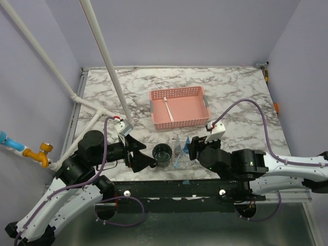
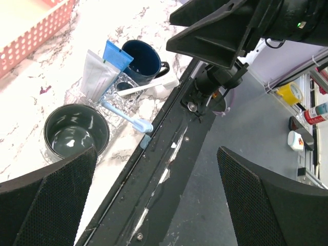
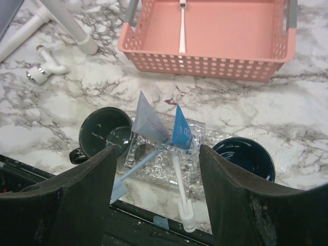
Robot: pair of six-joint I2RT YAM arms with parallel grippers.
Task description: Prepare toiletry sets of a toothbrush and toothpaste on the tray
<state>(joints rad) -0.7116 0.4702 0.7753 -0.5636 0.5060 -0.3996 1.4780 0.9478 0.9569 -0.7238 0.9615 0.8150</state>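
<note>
The clear tray (image 3: 195, 166) lies near the table's front edge between two mugs. On it lie a grey-white toothpaste tube (image 3: 148, 123), a blue toothpaste tube (image 3: 181, 130), a light blue toothbrush (image 3: 137, 166) and a white toothbrush (image 3: 180, 187); both brush ends overhang the front edge. They also show in the left wrist view: tray (image 2: 120, 100), grey tube (image 2: 97, 77), blue tube (image 2: 117, 54). My right gripper (image 3: 156, 197) is open, raised just right of the tray. My left gripper (image 2: 156, 197) is open and empty over the table top, left of the tray.
A dark grey mug (image 3: 105, 133) stands left of the tray and a dark blue mug (image 3: 243, 156) right of it. A pink lattice basket (image 1: 178, 107) holding a white fork (image 1: 168, 109) sits behind. White pipes (image 1: 105, 56) cross at the left.
</note>
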